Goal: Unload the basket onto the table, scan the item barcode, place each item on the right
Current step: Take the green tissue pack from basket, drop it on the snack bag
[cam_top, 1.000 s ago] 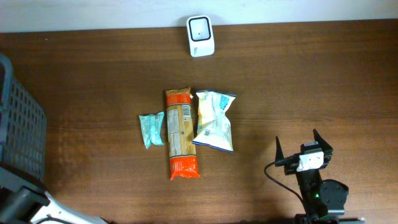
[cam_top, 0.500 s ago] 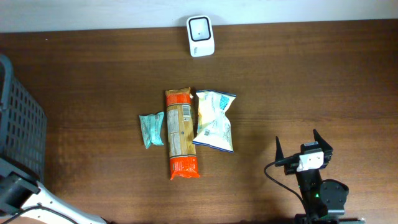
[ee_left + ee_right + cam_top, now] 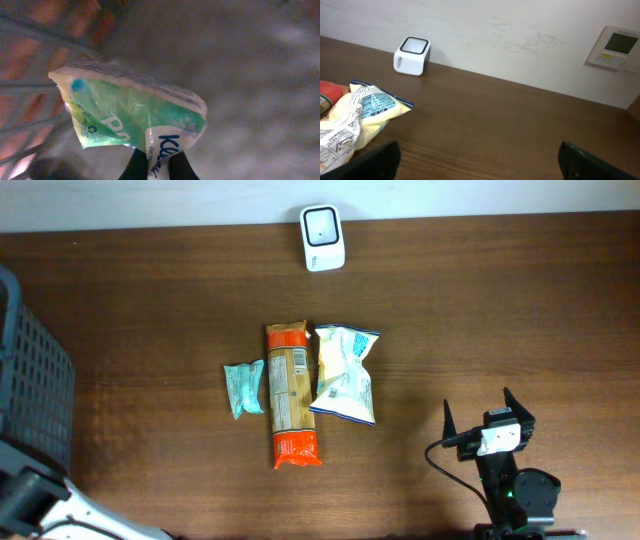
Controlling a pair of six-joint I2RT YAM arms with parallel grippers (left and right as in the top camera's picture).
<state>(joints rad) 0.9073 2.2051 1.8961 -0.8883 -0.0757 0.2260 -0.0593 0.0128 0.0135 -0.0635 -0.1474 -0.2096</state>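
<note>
From overhead, a white scanner [image 3: 322, 224] is seen at the far edge of the brown surface [image 3: 500, 310]. An orange packet [image 3: 290, 395], a pale crisp bag [image 3: 345, 373] and a small teal packet [image 3: 243, 387] are laid side by side mid-surface, and a dark basket [image 3: 30, 380] is set at the left edge. The right gripper [image 3: 478, 402] is spread wide near the front right. In the left wrist view, the left gripper [image 3: 156, 167] is clamped on a corner of a green tissue pack [image 3: 125, 115], which is held beside the basket's wires. In the right wrist view, the scanner and crisp bag are seen ahead of the widely parted fingers [image 3: 375, 160].
</note>
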